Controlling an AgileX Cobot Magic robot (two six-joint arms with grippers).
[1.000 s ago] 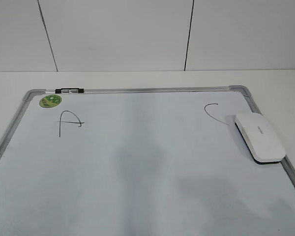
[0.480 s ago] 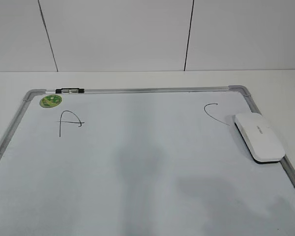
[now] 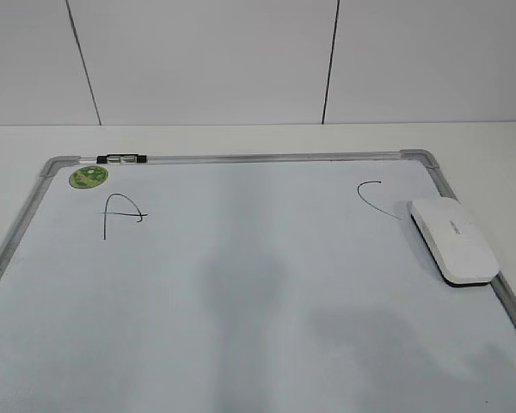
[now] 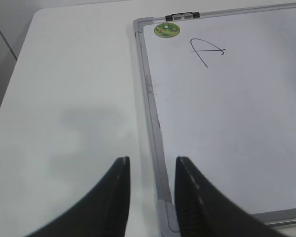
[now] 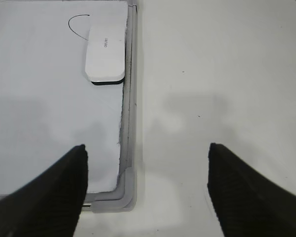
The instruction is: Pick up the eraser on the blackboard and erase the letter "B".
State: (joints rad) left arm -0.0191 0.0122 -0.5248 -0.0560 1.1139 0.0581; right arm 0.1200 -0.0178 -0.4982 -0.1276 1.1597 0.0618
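On the board's [image 3: 241, 284] right edge lies the eraser [image 5: 105, 53]; no "B" shows. We should centre our wide-open right gripper [image 5: 145, 190] over it; left gripper [image 4: 150, 197] idles, narrowly parted.

White rounded eraser [image 3: 454, 240], dark felt side down, grey lettering on top, lies flat on the blackboard [image 3: 241, 284] at its right frame edge, toward the table's far right. Blackboard: white, silver-grey frame, flat on the tabletop. No "B" visible on it.
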